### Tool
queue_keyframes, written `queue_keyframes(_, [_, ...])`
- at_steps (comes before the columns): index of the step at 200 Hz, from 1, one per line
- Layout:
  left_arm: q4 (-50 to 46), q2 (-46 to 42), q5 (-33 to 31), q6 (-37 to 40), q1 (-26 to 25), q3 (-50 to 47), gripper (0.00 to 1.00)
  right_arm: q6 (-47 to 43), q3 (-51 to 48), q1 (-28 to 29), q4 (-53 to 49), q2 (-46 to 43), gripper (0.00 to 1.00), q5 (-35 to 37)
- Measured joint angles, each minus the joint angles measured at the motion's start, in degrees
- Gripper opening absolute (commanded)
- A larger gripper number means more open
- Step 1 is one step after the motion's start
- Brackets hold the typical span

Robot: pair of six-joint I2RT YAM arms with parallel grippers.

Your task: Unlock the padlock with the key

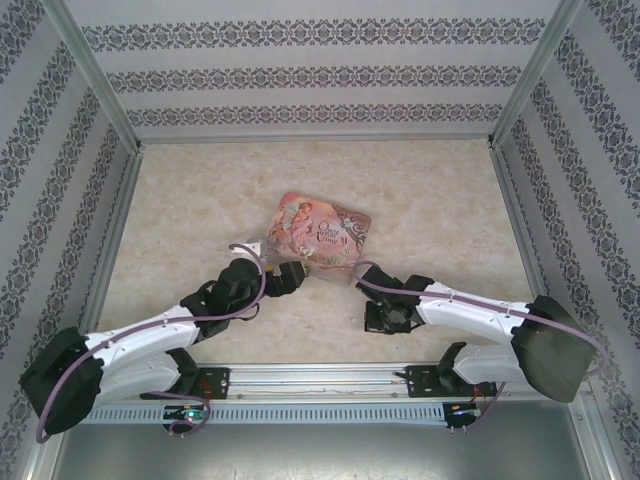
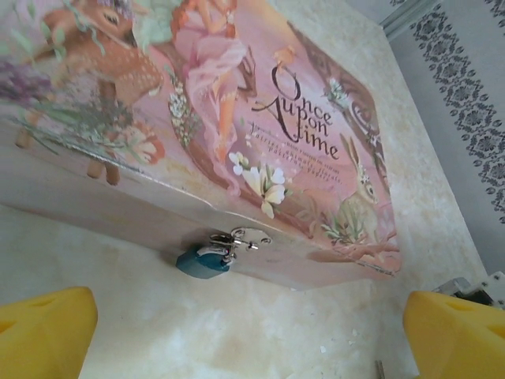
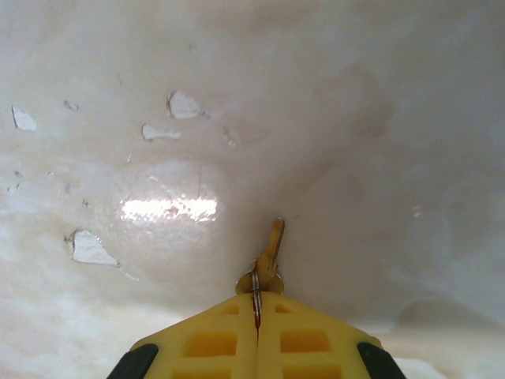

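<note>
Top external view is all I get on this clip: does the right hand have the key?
Observer: Yes. In the right wrist view the right hand is shut on the key, with the blade sticking out in front.
Operator: And where is the padlock?
Observer: The left wrist view shows it hanging from a small silvery hasp on the side wall of the pink tin, with its shackle through the hasp.
Operator: Is the left hand holding anything?
Observer: No. It is open and empty, with its yellow fingers wide apart, facing the padlock and short of the tin.
</note>
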Motion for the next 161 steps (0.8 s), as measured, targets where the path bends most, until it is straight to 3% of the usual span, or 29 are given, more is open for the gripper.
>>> queue_keyframes(43, [-5.4, -6.6, -2.8, 0.5, 0.0, 1.5, 0.99, -8.0, 0.4, 0.0, -1.1, -9.4, 0.0, 6.9])
queue_keyframes(103, [-10.6, -12.4, -2.7, 0.3, 0.7, 4.5, 0.99, -26.8, 4.0, -0.1, 3.7, -21.8, 0.0, 14.1])
queue_keyframes(124, [-11.1, -12.6, 0.6, -0.6, 2.6, 5.7, 1.0, -34.1, 4.6, -0.1, 7.6, -22.1, 0.0, 14.2])
queue_keyframes(161, [-11.4, -12.5, 10.8, -4.9, 8.2, 8.3, 0.9, -47.4, 5.4, -0.1, 14.7, -21.0, 0.0, 11.3])
